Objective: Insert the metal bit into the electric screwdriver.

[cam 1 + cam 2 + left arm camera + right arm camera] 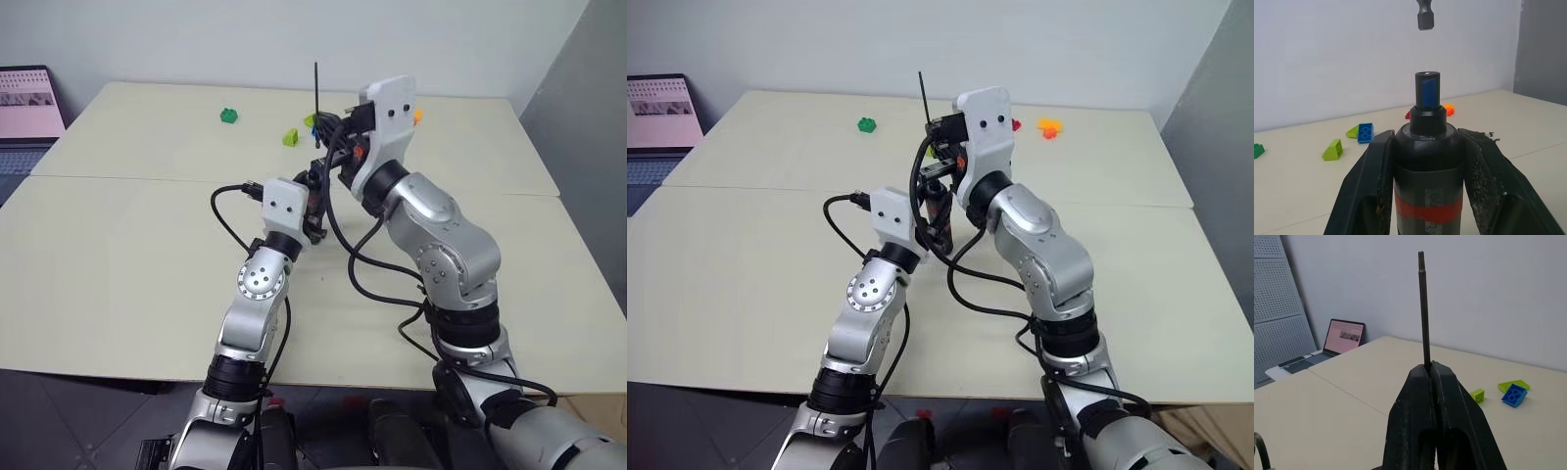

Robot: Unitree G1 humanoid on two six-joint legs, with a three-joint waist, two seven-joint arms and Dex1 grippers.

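The step in hand looks like the line-up before insertion — the bit is not yet in the tool.

The left gripper [1425, 196], with its two black fingers pressed against either side, clamps the slim black cylindrical electric screwdriver [1426, 161] upright over the middle of the pale table [118, 264]. The tool carries a red band low on its body, and its narrower collar, with a blue patch on it, ends in an open socket facing up.

The right gripper [1430, 377] has its fingers pressed together on the thin, straight grey metal bit [1423, 308], pinching it partway along so that a long needle-like length stands clear above the fingertips. In the left wrist view the thicker lower end of the bit hangs above the screwdriver's socket, apart from it and nearly, though perhaps not exactly, over its centre.

The next move, as I judge it, calls for a small sideways correction to bring the bit's end over the socket, then a straight descent along the tool's axis — any tilt would likely make the end catch on the collar's rim.

Small green, blue, orange and red toy bricks [229, 116] lie on the far side of the table, and an open laptop [29, 103] sits at the far left.
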